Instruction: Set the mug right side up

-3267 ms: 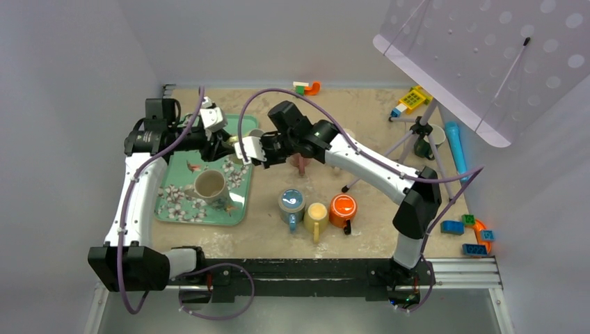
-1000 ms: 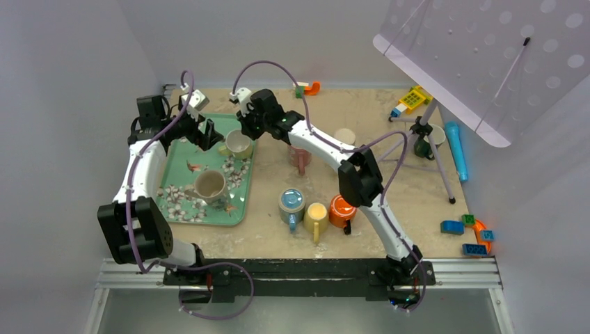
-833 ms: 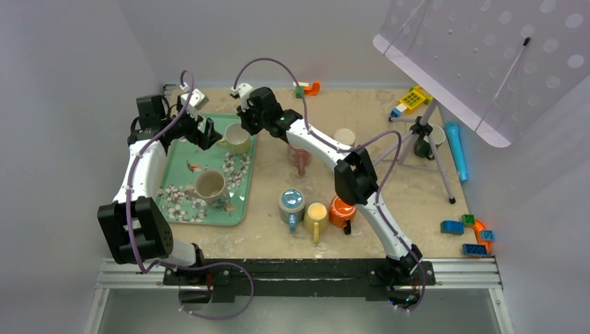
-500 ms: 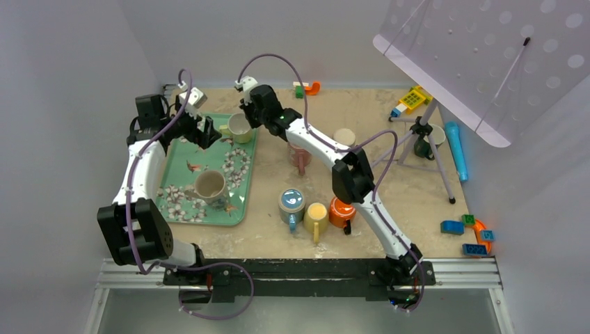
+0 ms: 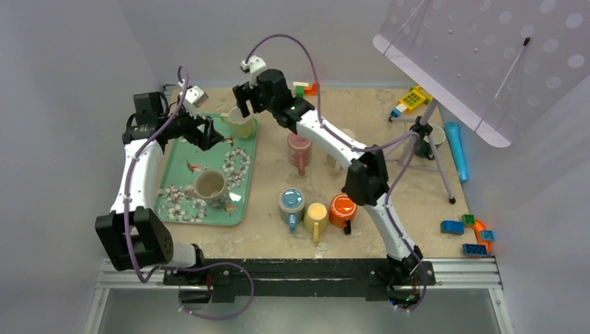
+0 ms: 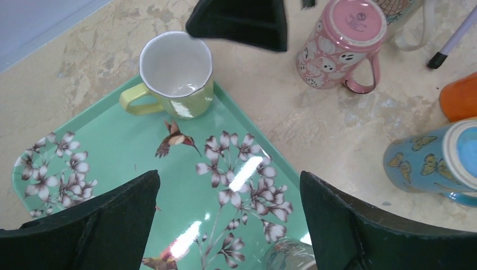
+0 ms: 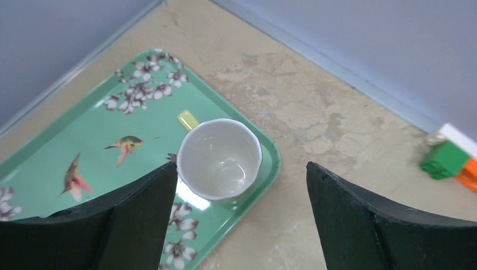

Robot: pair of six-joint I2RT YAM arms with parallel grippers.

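At the far right corner of the floral tray (image 5: 182, 149), the yellow-green mug (image 7: 220, 159) stands mouth up, the task apparently done. The right claw (image 7: 239, 167) hangs above it, spread wide to clear its rim. The left claw (image 6: 228, 177) hovers nearby, equally wide and empty.

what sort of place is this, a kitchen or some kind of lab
Probably a robot lab cell, not a kitchen: the left arm and right arm are bolted to a rail at the table edge, blank grey walls box it in, and toy bricks lie near the mugs.
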